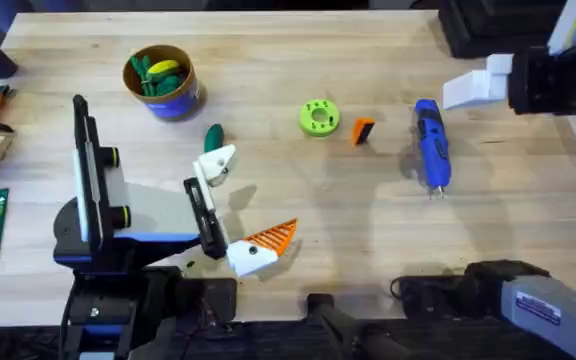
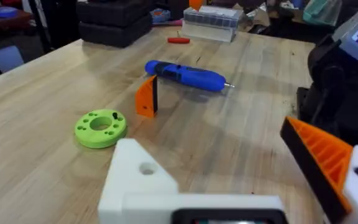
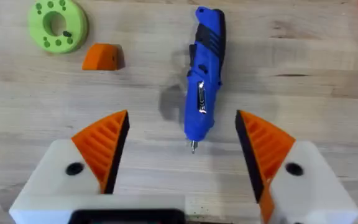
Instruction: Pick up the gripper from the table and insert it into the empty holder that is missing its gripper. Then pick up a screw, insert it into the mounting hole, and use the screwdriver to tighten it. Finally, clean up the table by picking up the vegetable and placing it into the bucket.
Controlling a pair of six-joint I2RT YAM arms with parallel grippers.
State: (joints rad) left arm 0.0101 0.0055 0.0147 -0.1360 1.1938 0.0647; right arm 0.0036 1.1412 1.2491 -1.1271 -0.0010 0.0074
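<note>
- Orange plastic, black on one side: the gripper (image 1: 363, 131) lies loose on the desk, right of middle and toward the far edge, between the disc (image 1: 318, 117) and the screwdriver (image 1: 431, 146), touching neither.
- The holder (image 1: 218, 163) is the bare white finger of the left gripper (image 1: 261, 190). Its screw hole shows in the left wrist view, and its partner finger carries an orange pad (image 1: 273, 236). The two fingers stand wide apart with nothing between them.
- The right gripper (image 3: 182, 115) hangs over the screwdriver with both padded fingers spread and empty.
- Step in hand, as I judge it: the first one. The gripper is not yet picked up, and no screw work or clean-up has begun.
- The next move calls for the right gripper to shift from above the screwdriver toward the disc side, pinch the gripper, then carry it to the holder with its black side facing the partner finger.
- The vegetable (image 1: 213, 136) lies near the bucket (image 1: 161, 82), which stands toward the far left corner with green and yellow pieces inside.
- Writing: a label on the right arm and a green card at the left edge carry print, but it is too small to read. I see no brand on the screwdriver.
</note>
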